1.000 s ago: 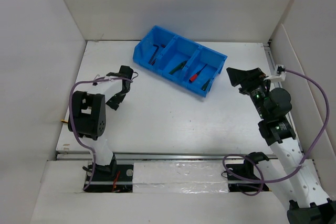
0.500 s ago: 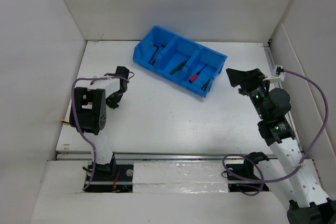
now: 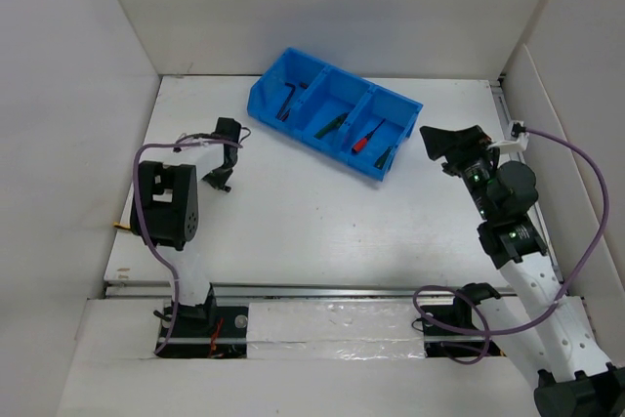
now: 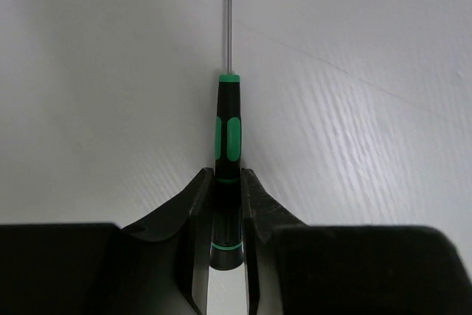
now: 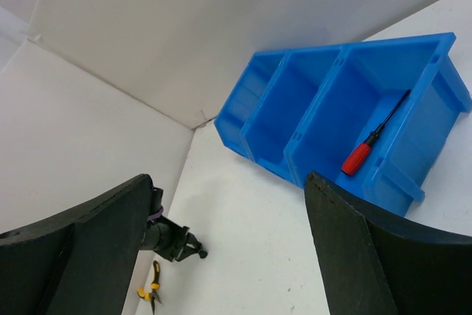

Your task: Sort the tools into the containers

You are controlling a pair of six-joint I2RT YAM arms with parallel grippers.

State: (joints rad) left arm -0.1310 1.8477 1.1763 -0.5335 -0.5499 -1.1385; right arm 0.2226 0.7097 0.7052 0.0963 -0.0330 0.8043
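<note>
The blue bin (image 3: 262, 103) sat far back on the table (image 3: 322, 222), and the tools in it were small and dim from above. The right gripper (image 3: 437, 150) hung beside it with its fingers wide apart. The left gripper (image 4: 226, 182) was clamped on a green-handled screwdriver (image 4: 228, 134), whose butt showed between the fingers. Whether it touched the table could not be told. Yellow pliers (image 5: 151, 285) were cut off at the picture's edge.

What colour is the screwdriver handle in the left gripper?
Black and green screwdriver handle; left wrist view.
</note>
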